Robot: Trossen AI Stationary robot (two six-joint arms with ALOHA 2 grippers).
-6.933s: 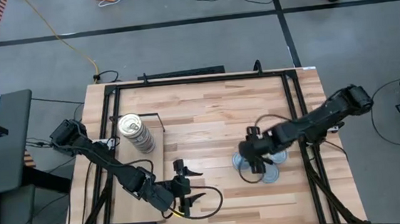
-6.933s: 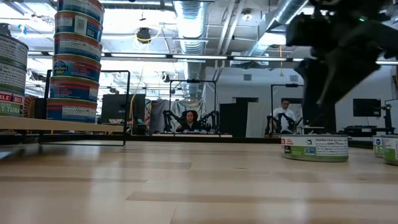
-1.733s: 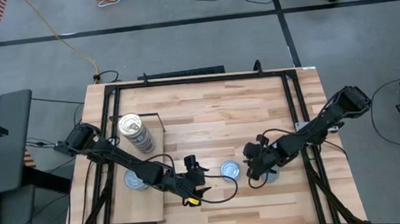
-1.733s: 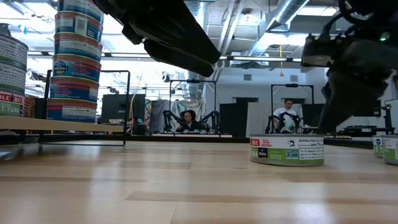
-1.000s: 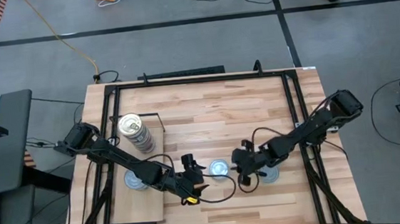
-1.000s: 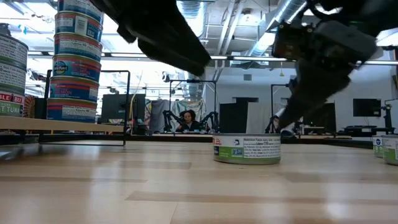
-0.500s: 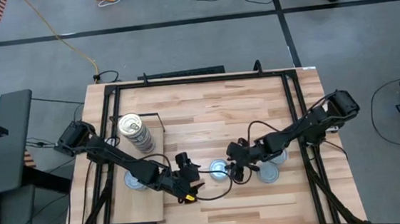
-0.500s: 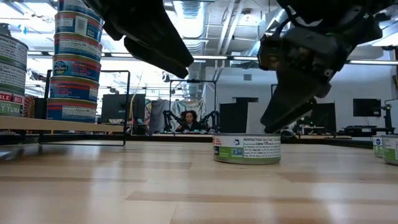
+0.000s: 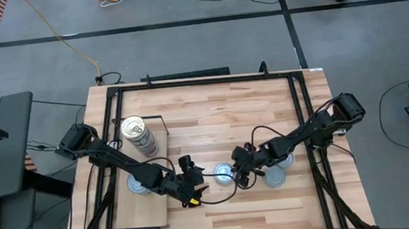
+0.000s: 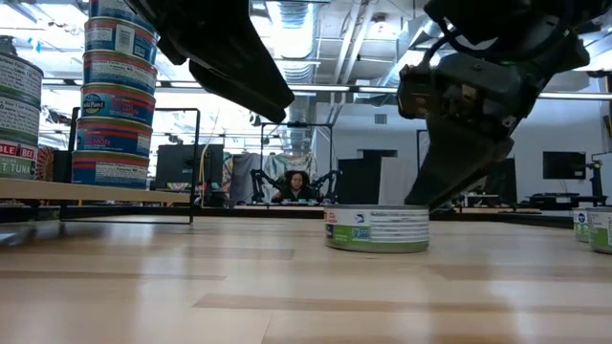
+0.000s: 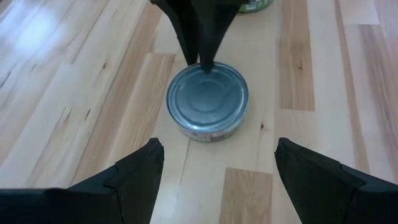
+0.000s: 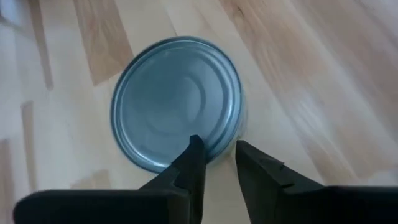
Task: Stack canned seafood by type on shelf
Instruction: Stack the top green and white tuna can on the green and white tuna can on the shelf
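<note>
A flat round tin with a blue-silver top (image 9: 224,173) stands on its base on the tabletop at mid-table, also seen in the low view (image 10: 376,229). My right gripper (image 12: 216,155) is down at the tin's right rim, its fingers closed to a narrow gap. My left gripper (image 11: 217,163) hovers open just left of the tin (image 11: 207,99), both fingers short of it. On the shelf (image 9: 147,207) at the left stand a tall stack of tins (image 9: 139,134) and a shorter stack (image 9: 137,184). My right gripper has the tin's rim on its right side (image 12: 219,149) between its fingertips: one finger (image 12: 194,155) lies over the lid, the other (image 12: 249,163) outside the wall. The fingers slant down from the table's right. The tin stays flat on the table.
Two more tins (image 9: 275,176) (image 9: 286,161) lie right of my right gripper, under its arm. A black wire frame (image 9: 154,120) rises at the shelf's far end. Black rails (image 9: 202,82) run round the tabletop. Bare wood lies far of the tin.
My right gripper has moved toward the table's left and come down onto the tin's right rim. The tin has moved toward the table's left, showing much the same part of its label in the low view.
</note>
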